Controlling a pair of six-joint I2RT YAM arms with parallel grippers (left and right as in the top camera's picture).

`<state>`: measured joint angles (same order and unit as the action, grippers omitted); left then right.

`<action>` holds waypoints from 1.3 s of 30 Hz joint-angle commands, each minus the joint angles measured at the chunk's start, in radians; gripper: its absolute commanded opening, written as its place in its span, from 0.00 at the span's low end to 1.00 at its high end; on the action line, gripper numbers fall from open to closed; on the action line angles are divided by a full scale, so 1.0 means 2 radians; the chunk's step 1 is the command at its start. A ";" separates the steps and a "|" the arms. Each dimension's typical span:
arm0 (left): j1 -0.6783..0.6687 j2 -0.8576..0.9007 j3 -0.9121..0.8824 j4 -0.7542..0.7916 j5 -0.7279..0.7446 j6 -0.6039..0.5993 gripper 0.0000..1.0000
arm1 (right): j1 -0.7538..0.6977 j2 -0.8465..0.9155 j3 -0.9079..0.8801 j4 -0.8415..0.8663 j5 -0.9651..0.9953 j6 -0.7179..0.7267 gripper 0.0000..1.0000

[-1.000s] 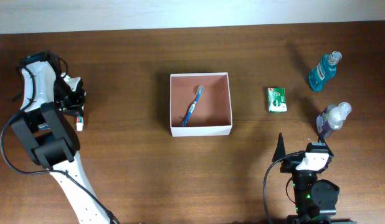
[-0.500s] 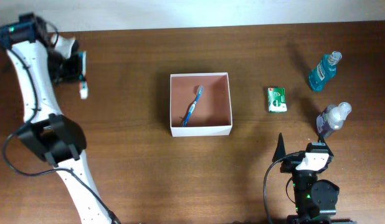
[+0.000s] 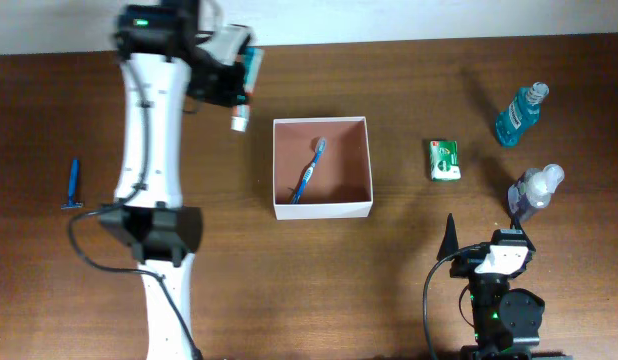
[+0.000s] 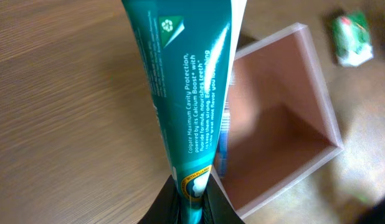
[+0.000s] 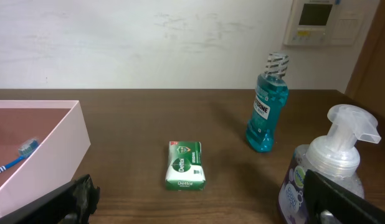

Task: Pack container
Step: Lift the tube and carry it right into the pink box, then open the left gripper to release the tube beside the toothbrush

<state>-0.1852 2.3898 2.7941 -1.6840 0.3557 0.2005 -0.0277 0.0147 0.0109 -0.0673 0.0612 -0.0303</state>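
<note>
We are bringing the toothpaste tube (image 4: 192,93), clamped in our left gripper (image 4: 191,202), from far left toward the container (image 3: 322,209) for packing; our right gripper (image 5: 208,202) is idling, spread wide.

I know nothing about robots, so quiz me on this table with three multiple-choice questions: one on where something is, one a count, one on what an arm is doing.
1. Where is the toothbrush? A in the container; B lying beside it; C in a gripper.
2. How many bottles stand on the table? A one; B two; C four.
3. The left gripper is: A open and empty; B shut on the toothpaste; C shut on a bottle.
Answers: 1 A, it lies on the container's floor. 2 B, the mouthwash and the pump bottle. 3 B, the tube's body is pinched in it.
</note>
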 commanded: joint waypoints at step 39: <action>-0.121 -0.017 -0.136 0.040 -0.083 -0.009 0.51 | 0.004 -0.004 -0.003 -0.004 0.001 0.000 0.98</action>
<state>-0.4347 2.3821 2.5095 -1.6070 0.1688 0.1852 -0.0277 0.0147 0.0109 -0.0673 0.0612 -0.0303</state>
